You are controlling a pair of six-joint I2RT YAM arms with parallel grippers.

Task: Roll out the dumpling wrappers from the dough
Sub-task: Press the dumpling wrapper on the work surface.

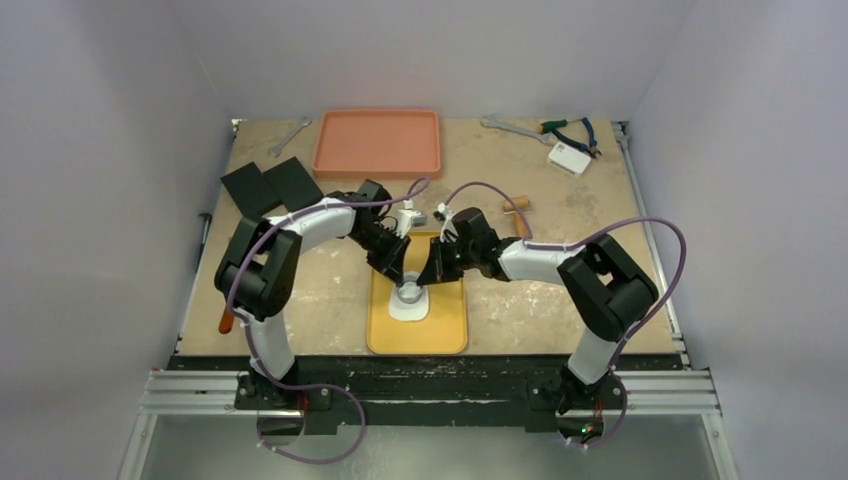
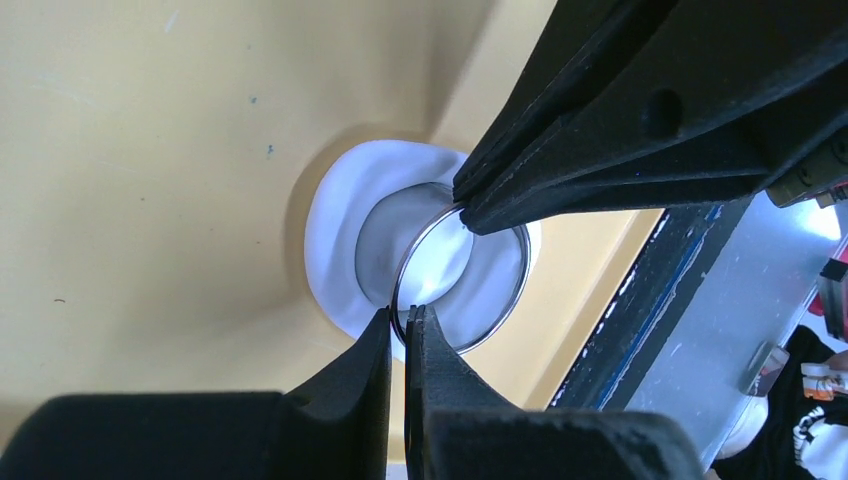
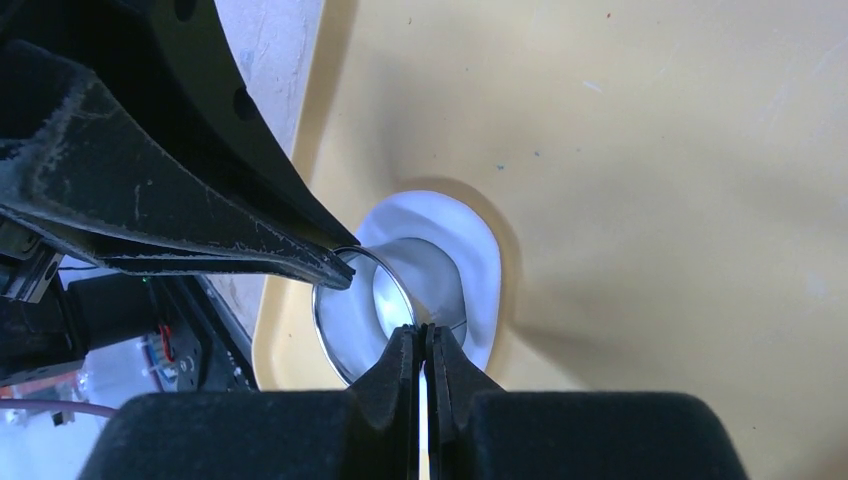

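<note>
Over on the left, the left gripper [image 2: 405,328] reaches in toward the middle of the table. Its fingers are pressed together on the thin wall of the metal ring cutter [image 1: 408,293], nipping the rim on its left side. My read is that a thin hoop like that would tip if pushed from one point, so it gets a pinch on the wall rather than a grasp across it.

In the centre, the ring cutter stands on the white dough [image 2: 335,215], which lies on the yellow board [image 1: 440,325] at the near middle of the table. The round of dough inside the hoop is the dumpling wrapper [image 2: 447,255] in the making. Whether it is cut clean through, I can't tell.

On the right, the right gripper [image 3: 422,335] mirrors its partner, fingers closed tight on the opposite side of the rim. Two facing pinches look meant to hold the ring level, so the pressure goes down evenly and the disc comes out round.
</note>
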